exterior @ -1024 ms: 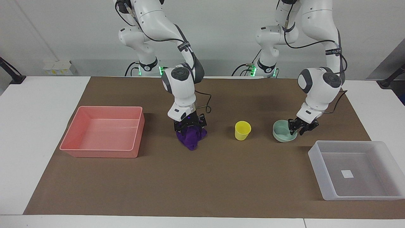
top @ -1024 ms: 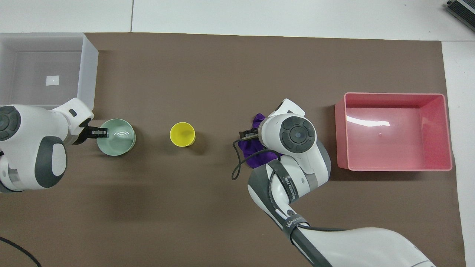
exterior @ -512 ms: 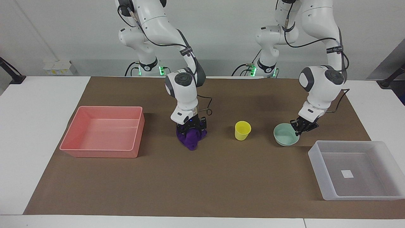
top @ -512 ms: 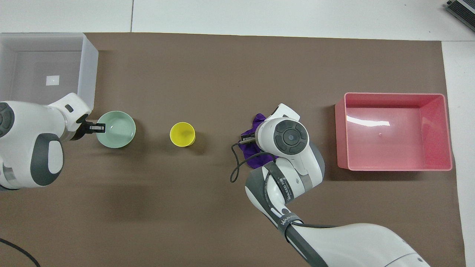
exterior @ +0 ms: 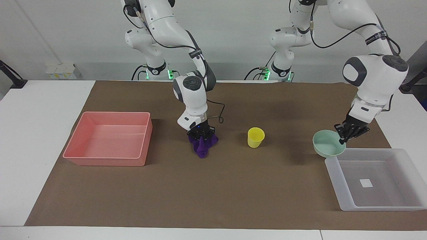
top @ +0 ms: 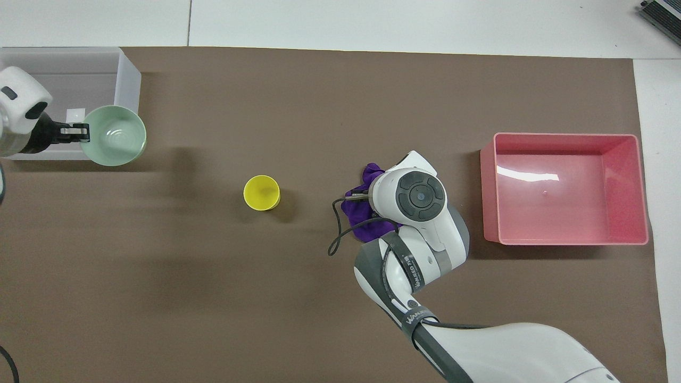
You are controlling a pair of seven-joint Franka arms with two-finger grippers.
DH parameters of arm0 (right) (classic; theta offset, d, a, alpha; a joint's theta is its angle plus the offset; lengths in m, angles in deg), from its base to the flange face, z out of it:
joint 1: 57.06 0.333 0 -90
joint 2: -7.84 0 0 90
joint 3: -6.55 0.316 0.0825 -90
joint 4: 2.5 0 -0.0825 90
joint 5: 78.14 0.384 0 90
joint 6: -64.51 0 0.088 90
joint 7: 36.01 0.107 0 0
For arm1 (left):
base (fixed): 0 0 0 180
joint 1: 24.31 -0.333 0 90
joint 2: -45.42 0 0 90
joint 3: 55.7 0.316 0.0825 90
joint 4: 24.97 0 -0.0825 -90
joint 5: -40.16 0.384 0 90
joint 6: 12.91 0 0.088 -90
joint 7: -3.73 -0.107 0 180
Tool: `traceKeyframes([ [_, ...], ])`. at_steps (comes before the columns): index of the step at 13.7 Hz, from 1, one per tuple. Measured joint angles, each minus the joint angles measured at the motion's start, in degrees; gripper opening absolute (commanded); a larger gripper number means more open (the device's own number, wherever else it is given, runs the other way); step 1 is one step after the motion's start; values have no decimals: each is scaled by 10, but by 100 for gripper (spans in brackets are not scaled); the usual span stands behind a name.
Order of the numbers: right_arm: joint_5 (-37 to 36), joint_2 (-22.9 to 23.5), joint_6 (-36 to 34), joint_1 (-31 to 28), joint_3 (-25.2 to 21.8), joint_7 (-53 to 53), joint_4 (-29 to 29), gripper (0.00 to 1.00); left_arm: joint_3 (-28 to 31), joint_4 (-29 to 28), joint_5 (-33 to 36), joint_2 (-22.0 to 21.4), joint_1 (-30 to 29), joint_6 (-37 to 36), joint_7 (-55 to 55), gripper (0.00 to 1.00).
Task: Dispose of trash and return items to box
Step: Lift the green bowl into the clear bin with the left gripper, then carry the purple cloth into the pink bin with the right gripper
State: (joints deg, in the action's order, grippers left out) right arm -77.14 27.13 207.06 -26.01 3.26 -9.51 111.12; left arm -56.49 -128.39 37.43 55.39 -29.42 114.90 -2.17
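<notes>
Facing view, lower right of the frame: your left gripper point(exterior: 343, 136) is pinched on the rim of the mint-green bowl point(exterior: 328, 143) and holds it in the air, tilted, over the corner of the translucent box point(exterior: 403, 155). In the overhead view the same bowl point(top: 113, 135) sits at the upper left of the frame, overlapping the box wall point(top: 129, 80), with the left gripper point(top: 80, 132) clamped on the rim from the frame's left edge.

Centre of the facing view: your right gripper point(exterior: 201, 135) is down on the purple cloth point(exterior: 203, 146), fingers closed into the wad. The cloth rests on the brown mat point(exterior: 213, 190). From overhead the arm's wrist hides most of it; only purple edges point(top: 360, 210) show at frame centre.

The yellow cup point(exterior: 256, 137) stands upright on the mat, centre of the frame, between cloth and bowl, touching neither. Overhead it sits just left of centre point(top: 262, 193).

The pink bin point(exterior: 110, 138) is at the left of the facing view, right of the overhead view point(top: 566, 189), near the cloth but apart from it.
</notes>
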Motion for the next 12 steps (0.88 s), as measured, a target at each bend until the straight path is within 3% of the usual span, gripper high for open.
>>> traceKeyframes([
  [7, 0, -100, -142, -31, -8, 5, -33, 0, 3, 206, -16, 130, -57, -40, 2, 0],
  [12, 0, -165, -262, -83, -9, 4, -77, 0, 15, 284, -17, 239, -82, -38, 42, 0],
])
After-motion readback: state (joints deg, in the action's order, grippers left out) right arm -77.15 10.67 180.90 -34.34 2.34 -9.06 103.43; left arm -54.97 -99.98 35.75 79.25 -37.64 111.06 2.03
